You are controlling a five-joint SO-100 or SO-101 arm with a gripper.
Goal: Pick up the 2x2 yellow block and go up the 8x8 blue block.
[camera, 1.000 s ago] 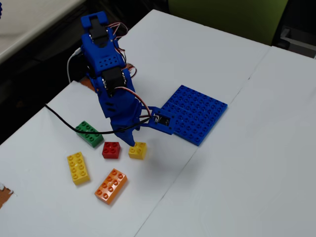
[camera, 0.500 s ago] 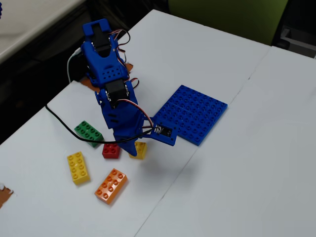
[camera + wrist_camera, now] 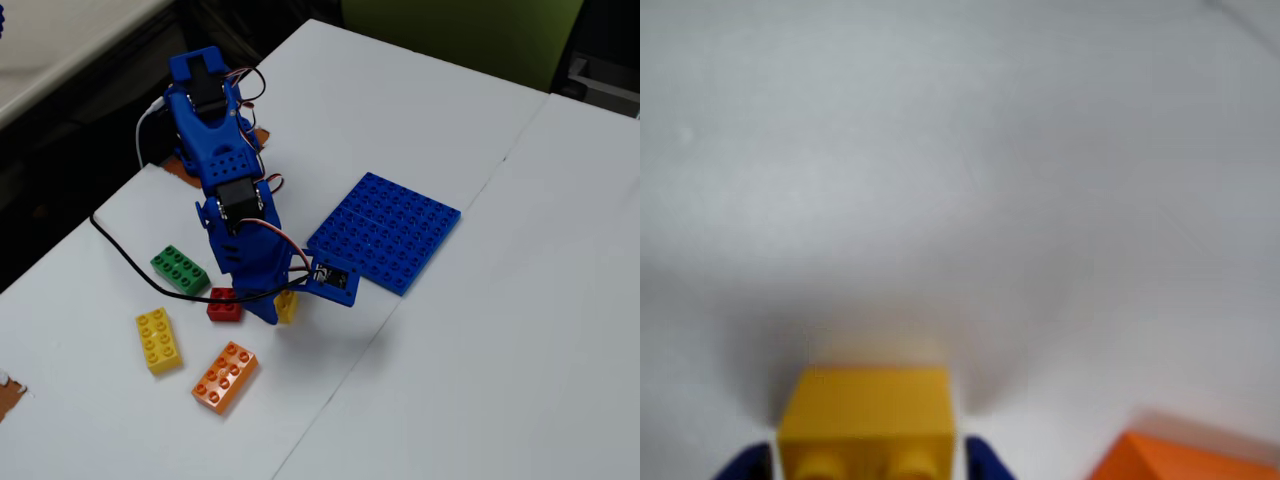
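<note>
Blue plastic two-finger gripper [image 3: 277, 312] is down at the white table [image 3: 480, 330], finger tips at the surface. In the wrist view the small square yellow plastic four-stud brick [image 3: 868, 420] sits at the bottom edge with a blue finger [image 3: 985, 462] just beside each of its two side faces; the view is blurred, so contact cannot be confirmed, and whether the jaws are clamped on it or merely straddling it cannot be told. In the fixed view that yellow brick [image 3: 287, 305] is mostly covered by the gripper, only its right part showing. Small red plastic four-stud brick [image 3: 223, 305] lies just beside the gripper on its left in that view, partly under a black cable [image 3: 150, 275]. Green eight-stud brick [image 3: 180, 270] lies further up-left of the gripper; longer yellow eight-stud brick [image 3: 158, 339] and orange eight-stud brick [image 3: 225, 376] lie below-left of it, apart from each other. Orange corner [image 3: 1185, 457] also appears at lower right in the wrist view. Large flat blue studded baseplate [image 3: 395, 225] lies up-right of the gripper, flat on the table, its near corner behind the wrist camera mount.
</note>
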